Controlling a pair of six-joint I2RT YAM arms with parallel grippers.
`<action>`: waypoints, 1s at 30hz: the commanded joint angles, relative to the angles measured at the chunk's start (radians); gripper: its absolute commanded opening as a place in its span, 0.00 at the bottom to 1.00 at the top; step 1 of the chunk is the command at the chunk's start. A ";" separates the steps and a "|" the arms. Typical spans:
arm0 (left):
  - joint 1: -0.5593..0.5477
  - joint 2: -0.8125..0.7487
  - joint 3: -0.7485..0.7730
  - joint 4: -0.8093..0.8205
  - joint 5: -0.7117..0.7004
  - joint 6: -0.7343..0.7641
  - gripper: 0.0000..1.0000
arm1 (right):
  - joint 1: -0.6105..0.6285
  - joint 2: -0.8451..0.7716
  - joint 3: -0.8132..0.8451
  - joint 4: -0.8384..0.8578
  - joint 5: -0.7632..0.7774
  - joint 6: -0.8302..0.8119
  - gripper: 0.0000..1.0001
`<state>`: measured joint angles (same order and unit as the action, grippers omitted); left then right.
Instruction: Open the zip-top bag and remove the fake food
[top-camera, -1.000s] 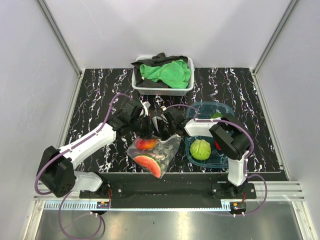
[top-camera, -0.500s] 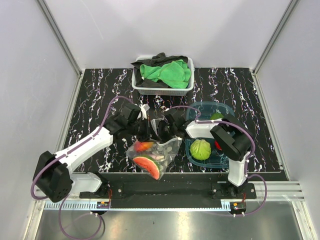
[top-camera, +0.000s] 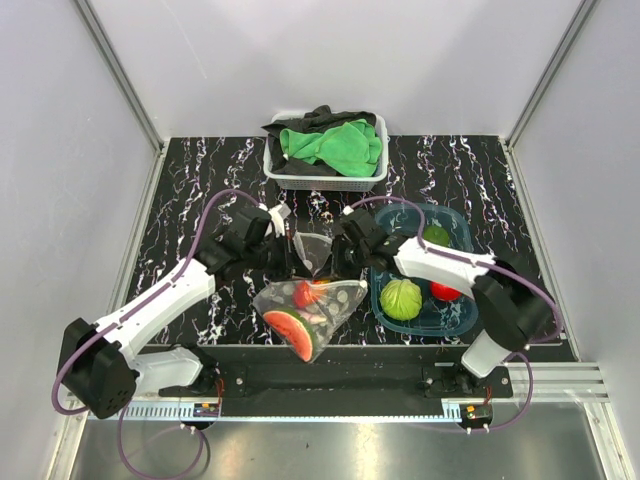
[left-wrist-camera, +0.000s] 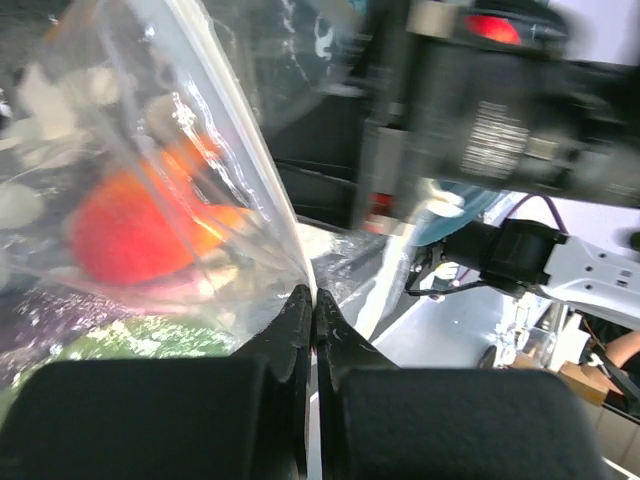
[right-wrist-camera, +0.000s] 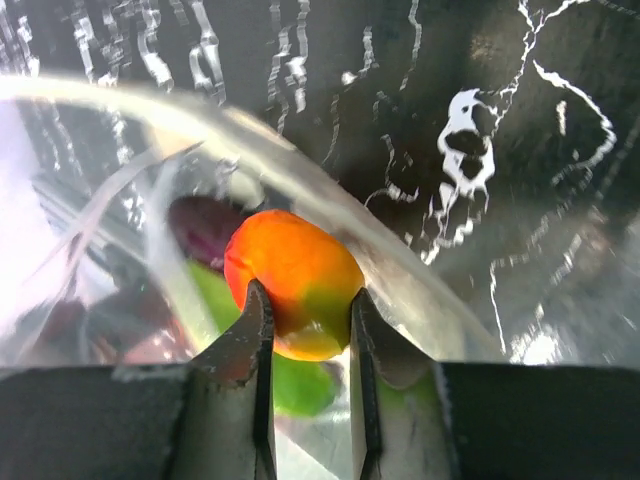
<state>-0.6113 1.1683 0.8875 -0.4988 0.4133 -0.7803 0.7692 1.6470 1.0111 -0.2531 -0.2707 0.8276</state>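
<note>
The clear zip-top bag (top-camera: 318, 303) hangs open between the arms, with my left gripper (top-camera: 289, 254) shut on its top edge (left-wrist-camera: 262, 190). Inside lie a watermelon slice (top-camera: 291, 332), a red fruit (top-camera: 305, 293) and small bits. In the left wrist view the fingertips (left-wrist-camera: 297, 305) pinch the plastic next to a red-orange fruit (left-wrist-camera: 125, 235). My right gripper (right-wrist-camera: 305, 300) is shut on an orange and yellow-green piece of fake food (right-wrist-camera: 290, 275), just over the bag's mouth (right-wrist-camera: 400, 290). From above, the right gripper (top-camera: 337, 262) sits at the middle of the bag's mouth.
A translucent teal tub (top-camera: 455, 318) at the right holds a green leafy ball (top-camera: 401, 299), a red fruit (top-camera: 444, 291) and a green piece (top-camera: 433, 233). A white basket (top-camera: 325, 178) of green and black cloths stands at the back. Both forearms crowd the bag.
The right gripper has closed on the orange and green piece at the bag's mouth, and its elbow has swung out right. The left gripper keeps its hold; the bag has shifted slightly.
</note>
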 joint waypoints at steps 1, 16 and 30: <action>0.005 -0.022 0.007 -0.037 -0.048 0.047 0.00 | -0.021 -0.117 0.081 -0.159 0.077 -0.140 0.00; 0.005 0.001 0.050 -0.113 -0.068 0.030 0.00 | -0.064 -0.368 0.119 -0.281 0.179 -0.275 0.00; 0.004 -0.048 0.094 -0.112 -0.056 -0.020 0.00 | -0.062 -0.198 0.270 -0.308 0.039 -0.300 0.00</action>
<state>-0.6094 1.1469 0.9291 -0.6121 0.3759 -0.7742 0.7158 1.4040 1.2034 -0.5480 -0.1791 0.5625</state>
